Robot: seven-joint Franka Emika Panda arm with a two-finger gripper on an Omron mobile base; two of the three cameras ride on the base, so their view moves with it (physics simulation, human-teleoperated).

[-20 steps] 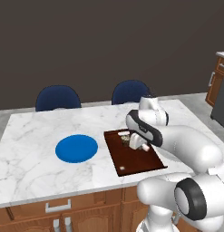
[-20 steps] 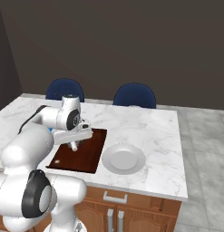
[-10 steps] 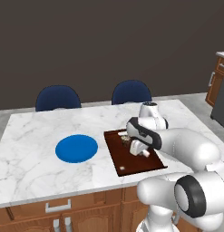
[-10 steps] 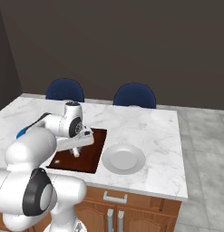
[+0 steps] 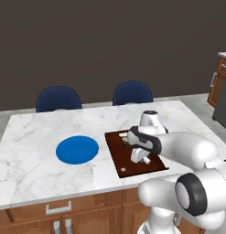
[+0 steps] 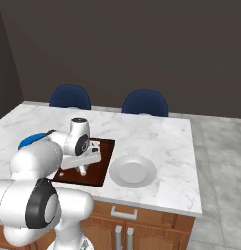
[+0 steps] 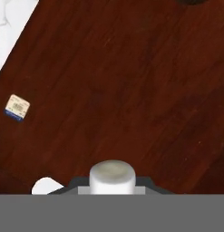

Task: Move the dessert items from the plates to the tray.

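Observation:
The dark brown wooden tray [image 5: 121, 157] [image 6: 103, 155] [image 7: 131, 81] lies on the marble island. My gripper [image 5: 141, 158] [image 6: 83, 169] [image 7: 111, 185] hangs low over the tray's near half, shut on the white marshmallow-like cylinder [image 7: 111, 174], which lies on its side between the dark fingertips [image 7: 73, 183]. A small brown cupcake with a pale top [image 5: 126, 136] sits at the tray's far left corner. The bright blue plate [image 5: 78, 149] [image 6: 29, 141] lies bare to the tray's left. The pale plate [image 6: 133, 171] lies bare to its right.
A white oval handle mark [image 7: 42, 185] [image 5: 124, 170] and a small label [image 7: 17, 108] show on the tray. Two blue chairs [image 5: 58, 98] [image 5: 132, 93] stand behind the island. The counter's front edge runs just below the tray.
The gripper has come down slightly lower over the tray, still shut on the white cylinder. Plates and tray have not moved.

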